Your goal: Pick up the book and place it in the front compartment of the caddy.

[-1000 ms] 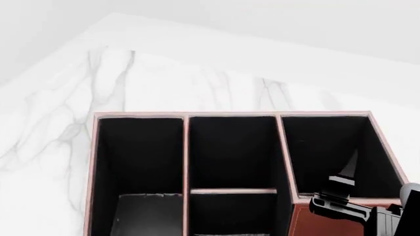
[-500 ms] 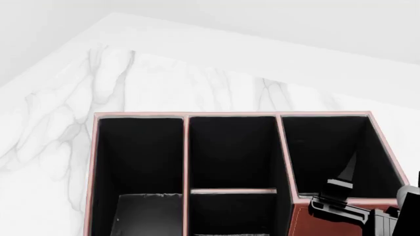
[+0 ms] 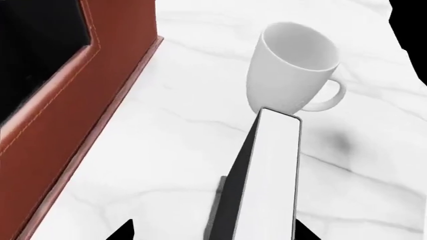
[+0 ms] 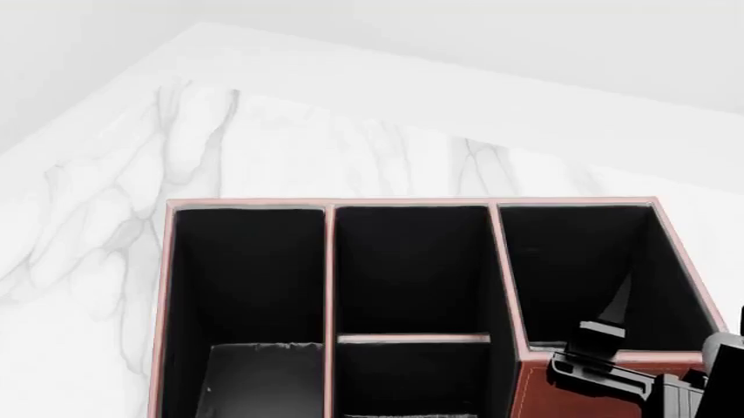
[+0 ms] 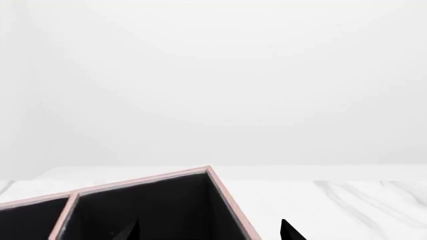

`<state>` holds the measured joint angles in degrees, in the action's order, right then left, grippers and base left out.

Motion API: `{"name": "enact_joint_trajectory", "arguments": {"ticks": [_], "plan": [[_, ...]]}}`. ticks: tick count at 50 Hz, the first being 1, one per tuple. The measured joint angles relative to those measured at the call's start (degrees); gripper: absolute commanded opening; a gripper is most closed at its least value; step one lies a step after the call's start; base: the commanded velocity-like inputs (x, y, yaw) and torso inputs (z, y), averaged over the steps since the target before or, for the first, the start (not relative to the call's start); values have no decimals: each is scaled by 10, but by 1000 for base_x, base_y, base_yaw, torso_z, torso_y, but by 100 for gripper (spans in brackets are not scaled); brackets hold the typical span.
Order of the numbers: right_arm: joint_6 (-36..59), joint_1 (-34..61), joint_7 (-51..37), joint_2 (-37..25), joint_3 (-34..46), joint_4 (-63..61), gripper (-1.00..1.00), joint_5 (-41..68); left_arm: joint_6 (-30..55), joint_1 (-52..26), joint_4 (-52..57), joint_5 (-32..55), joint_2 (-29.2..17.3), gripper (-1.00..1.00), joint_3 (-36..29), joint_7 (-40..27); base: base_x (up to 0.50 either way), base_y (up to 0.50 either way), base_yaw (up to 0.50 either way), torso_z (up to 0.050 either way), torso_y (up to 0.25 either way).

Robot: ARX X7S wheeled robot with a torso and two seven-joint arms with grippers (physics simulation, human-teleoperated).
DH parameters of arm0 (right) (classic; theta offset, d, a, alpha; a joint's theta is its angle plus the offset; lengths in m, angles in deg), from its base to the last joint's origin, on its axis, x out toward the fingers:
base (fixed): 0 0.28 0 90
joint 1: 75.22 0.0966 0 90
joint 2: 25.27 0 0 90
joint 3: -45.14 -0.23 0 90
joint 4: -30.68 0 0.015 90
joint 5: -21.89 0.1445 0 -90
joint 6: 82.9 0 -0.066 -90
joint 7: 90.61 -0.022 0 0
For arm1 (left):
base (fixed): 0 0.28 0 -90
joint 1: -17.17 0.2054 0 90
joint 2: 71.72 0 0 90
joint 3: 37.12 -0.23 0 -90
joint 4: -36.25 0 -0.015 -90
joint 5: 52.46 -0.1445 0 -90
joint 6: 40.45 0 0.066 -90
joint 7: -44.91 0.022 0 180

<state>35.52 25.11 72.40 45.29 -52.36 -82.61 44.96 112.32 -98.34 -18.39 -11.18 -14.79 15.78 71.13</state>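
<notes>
The book [image 3: 272, 170] stands on its edge on the marble, black cover to one side and white page edges facing the left wrist camera. My left gripper [image 3: 212, 231] is open and straddles it; the book lies close to one fingertip and well apart from the other. It is out of the head view. The reddish-brown caddy [image 4: 163, 305] fills the lower head view, and its outer wall shows in the left wrist view [image 3: 100, 80]. A low divider [image 4: 413, 338] splits its middle column; the back compartment [image 4: 409, 279] lies beyond it against the tall far wall. My right gripper [image 4: 611, 322] is open and empty over the caddy's right column [image 5: 147, 210].
A white mug [image 3: 293, 70] stands upright on the marble just beyond the book's far end, handle turned away from the caddy. The marble top [image 4: 291, 148] runs on behind the caddy to a white wall. The caddy's near side is cut off by the head view's edge.
My right gripper has sunk slightly at the caddy's right column. The caddy has not moved.
</notes>
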Motion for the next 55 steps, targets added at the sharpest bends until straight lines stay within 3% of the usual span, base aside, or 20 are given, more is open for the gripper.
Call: {"name": "enact_joint_trajectory", "arguments": {"ticks": [20,21,37,55], "plan": [[-7,-2,-1,-1,2,7,100,0,-50,-10,-63,-56,9,100,-61,24,0,0,0,0,0],[-8,-2,-1,-1,2,7,100,0,-52,-10,-66,-58,9,-100,-63,25,0,0,0,0,0],[-11,-3,-3,-2,6,10,100,1,-80,-2,-81,-53,7,-100,-60,30,0,0,0,0,0],[-12,-4,-3,-4,10,9,100,2,-57,-31,-22,-27,-8,-100,17,-2,0,0,0,0,1]]}}
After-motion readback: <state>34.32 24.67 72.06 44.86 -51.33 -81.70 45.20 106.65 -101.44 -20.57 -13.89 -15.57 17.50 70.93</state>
